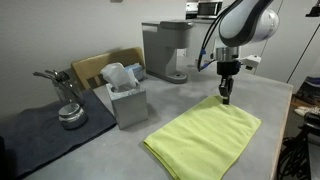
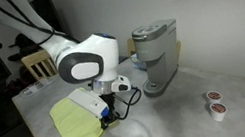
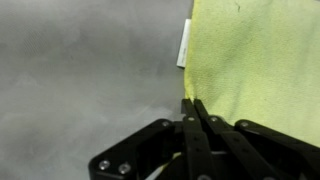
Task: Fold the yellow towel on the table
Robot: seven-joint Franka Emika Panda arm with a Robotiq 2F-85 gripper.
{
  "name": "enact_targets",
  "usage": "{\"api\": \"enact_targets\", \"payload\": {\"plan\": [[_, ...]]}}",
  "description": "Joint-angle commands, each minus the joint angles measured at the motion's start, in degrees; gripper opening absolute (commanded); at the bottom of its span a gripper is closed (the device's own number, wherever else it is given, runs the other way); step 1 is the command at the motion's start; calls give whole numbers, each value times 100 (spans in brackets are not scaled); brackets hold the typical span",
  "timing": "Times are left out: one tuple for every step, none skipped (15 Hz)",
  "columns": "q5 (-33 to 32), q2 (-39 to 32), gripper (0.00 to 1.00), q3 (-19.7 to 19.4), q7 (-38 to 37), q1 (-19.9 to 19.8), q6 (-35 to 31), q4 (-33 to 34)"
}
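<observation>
The yellow towel (image 1: pixel 200 135) lies spread flat on the light grey table (image 1: pixel 170 100) and shows in both exterior views (image 2: pixel 73 130). In the wrist view it (image 3: pixel 255 60) fills the right side, with a small white tag (image 3: pixel 184 45) at its edge. My gripper (image 1: pixel 226 98) stands upright at the towel's far corner, down at the table surface. In the wrist view its fingers (image 3: pixel 192 103) are pressed together right on the towel's edge, pinching it. An exterior view shows the gripper's tips (image 2: pixel 105 120).
A grey coffee machine (image 1: pixel 165 50) stands behind the towel, also in the exterior view (image 2: pixel 156 57). A grey tissue box (image 1: pixel 125 98) sits beside the towel. A dark grey mat (image 1: pixel 40 130) holds a silver jar and a glass of utensils. Two coffee pods (image 2: pixel 213 103) lie near the table's corner.
</observation>
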State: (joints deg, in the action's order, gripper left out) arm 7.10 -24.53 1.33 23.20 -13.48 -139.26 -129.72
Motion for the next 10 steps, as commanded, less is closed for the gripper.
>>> {"api": "enact_targets", "payload": {"plan": [[-103,443,1,-65,1,86,84,-292],[-49,530,1,-27,102,62,82,-335],[30,612,1,19,229,29,93,-376],[116,704,1,69,381,-1,59,-425],[159,784,1,87,480,-2,74,-458],[225,867,1,123,645,-7,62,-493],[302,942,1,158,814,-11,40,-531],[375,1018,1,190,985,0,15,-564],[431,1077,1,213,1105,26,5,-585],[426,1131,1,217,1158,82,-18,-602]]}}
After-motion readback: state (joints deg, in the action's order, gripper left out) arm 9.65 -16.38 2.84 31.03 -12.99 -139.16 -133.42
